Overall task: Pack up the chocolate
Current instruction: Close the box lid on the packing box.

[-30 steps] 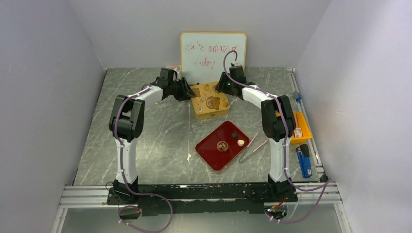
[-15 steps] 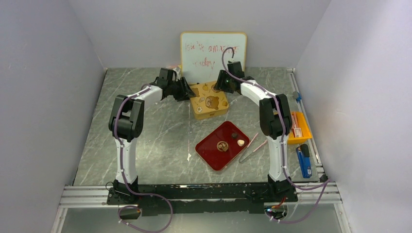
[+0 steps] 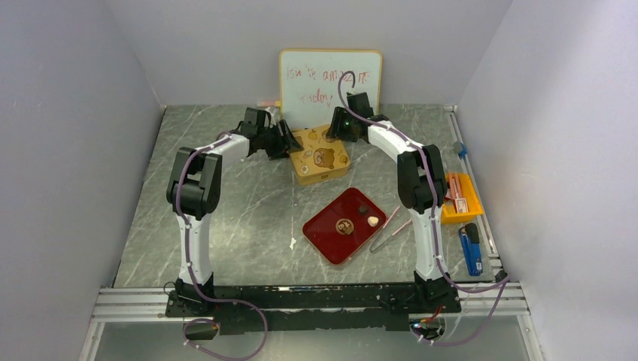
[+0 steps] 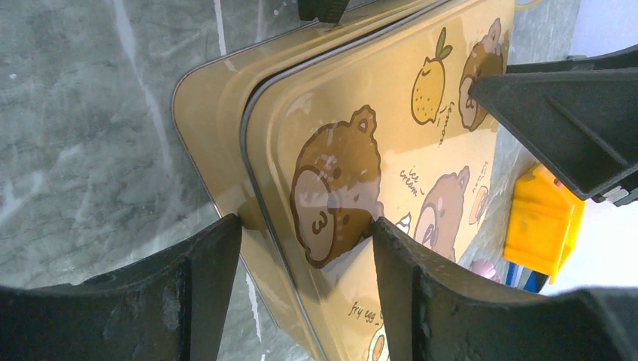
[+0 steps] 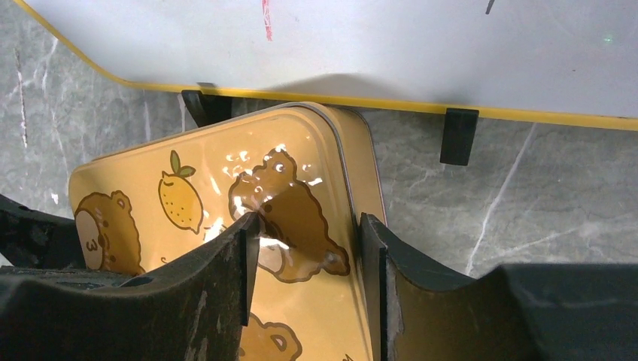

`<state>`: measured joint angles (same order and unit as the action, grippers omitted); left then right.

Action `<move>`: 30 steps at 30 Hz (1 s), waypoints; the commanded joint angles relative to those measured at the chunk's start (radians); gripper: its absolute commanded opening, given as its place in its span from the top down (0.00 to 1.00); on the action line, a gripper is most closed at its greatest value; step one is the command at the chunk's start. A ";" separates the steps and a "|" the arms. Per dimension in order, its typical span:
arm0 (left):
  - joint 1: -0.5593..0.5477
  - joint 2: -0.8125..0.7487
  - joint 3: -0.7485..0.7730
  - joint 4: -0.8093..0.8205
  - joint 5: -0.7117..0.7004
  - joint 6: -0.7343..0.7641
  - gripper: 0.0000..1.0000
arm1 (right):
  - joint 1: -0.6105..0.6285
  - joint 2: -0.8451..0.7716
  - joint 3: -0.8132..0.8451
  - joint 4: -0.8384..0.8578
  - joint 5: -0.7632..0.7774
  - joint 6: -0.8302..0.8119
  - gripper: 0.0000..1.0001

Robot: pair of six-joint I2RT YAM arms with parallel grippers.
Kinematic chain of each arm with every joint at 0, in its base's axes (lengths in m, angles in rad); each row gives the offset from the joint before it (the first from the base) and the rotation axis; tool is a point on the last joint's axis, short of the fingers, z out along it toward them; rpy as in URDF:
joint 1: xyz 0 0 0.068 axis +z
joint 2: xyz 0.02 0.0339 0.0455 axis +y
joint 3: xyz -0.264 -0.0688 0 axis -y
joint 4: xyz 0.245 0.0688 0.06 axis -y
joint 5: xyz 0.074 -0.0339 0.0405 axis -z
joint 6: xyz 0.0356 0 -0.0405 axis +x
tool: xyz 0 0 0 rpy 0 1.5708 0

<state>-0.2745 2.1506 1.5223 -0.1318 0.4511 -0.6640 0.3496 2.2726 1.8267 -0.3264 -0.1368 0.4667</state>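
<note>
Nearest you on the right, the blue lighter (image 3: 471,252) is lying along the edge of the table (image 3: 241,210), and the orange box (image 3: 460,197) is sitting just beyond it. Left of these, the pink tweezers (image 3: 393,228) are lying just beside the red tray (image 3: 320,237).

The chocolate (image 3: 345,226) is sitting on that tray as three separate pieces. A mid-brown one is near the middle, and a dark one and a cream one are toward the tray's right side.

Farther back, the yellow tin (image 3: 322,159) is sitting with its printed lid on, just in front of the whiteboard (image 3: 329,75).

Your left gripper (image 4: 305,226) is meeting the tin from the left with its fingers (image 4: 203,286) spread wide. One tip is touching the tin's rim and the other is resting on the lid, so it is clamping nothing.

Your right gripper (image 5: 308,219) is standing over the tin's far right corner. Its fingers (image 5: 399,278) are parted less widely, both tips down at the corner, and the tin's edge is being held between them.
</note>
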 commanded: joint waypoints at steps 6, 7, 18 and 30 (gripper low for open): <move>0.023 -0.012 -0.060 -0.139 -0.114 0.087 0.32 | 0.042 0.101 -0.080 -0.258 0.026 -0.072 0.41; 0.024 -0.022 -0.061 -0.140 -0.113 0.088 0.32 | 0.039 0.095 -0.085 -0.252 0.024 -0.072 0.40; 0.038 -0.129 -0.087 -0.100 -0.085 0.062 0.29 | 0.004 0.044 -0.112 -0.207 0.017 -0.075 0.35; 0.034 -0.216 -0.139 -0.093 -0.043 0.074 0.29 | -0.003 -0.002 -0.136 -0.182 0.007 -0.067 0.34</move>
<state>-0.2398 2.0109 1.4101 -0.2119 0.3992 -0.6167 0.3458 2.2395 1.7649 -0.3058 -0.1890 0.4595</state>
